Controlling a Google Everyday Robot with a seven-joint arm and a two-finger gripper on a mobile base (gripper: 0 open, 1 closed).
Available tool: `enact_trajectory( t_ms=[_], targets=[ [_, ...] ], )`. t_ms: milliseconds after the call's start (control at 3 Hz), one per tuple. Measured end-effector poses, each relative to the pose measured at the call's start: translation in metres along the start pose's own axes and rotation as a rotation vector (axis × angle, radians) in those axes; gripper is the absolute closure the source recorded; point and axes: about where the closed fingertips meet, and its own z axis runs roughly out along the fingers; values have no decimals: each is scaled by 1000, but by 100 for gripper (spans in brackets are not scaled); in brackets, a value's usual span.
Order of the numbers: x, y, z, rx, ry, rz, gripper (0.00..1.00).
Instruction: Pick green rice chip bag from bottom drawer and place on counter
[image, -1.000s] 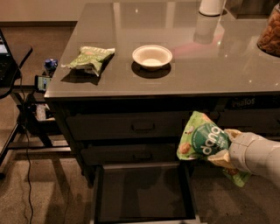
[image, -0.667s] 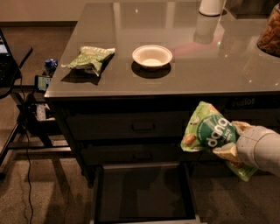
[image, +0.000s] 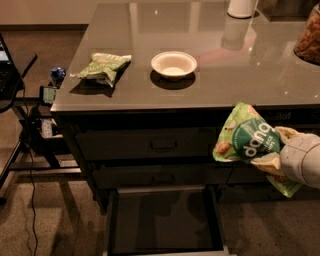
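Now the gripper (image: 275, 149), clamped on the green rice chip bag (image: 245, 138), has risen nearer the counter (image: 225, 85) edge.

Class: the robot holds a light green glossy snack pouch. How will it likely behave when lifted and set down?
Probably light: the light green glossy snack pouch sticks out sideways, puffed, from the gripper, which sits below the glossy grey counter edge with its jaws shut on one end. Likely floppy: the film crumples at the grip. Its sheen suggests slipperiness.
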Motion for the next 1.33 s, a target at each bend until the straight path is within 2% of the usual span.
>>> enact_trajectory(
  t_ms=[333, 667, 1000, 1333],
  targets=[
    [-22, -19, 6, 1, -31, 14, 100],
    [-55, -53, 10, 30, -79, -18, 100],
    [-56, -53, 11, 28, -80, -17, 100],
    [-63, -75, 26, 16, -86, 15, 100]
  ],
)
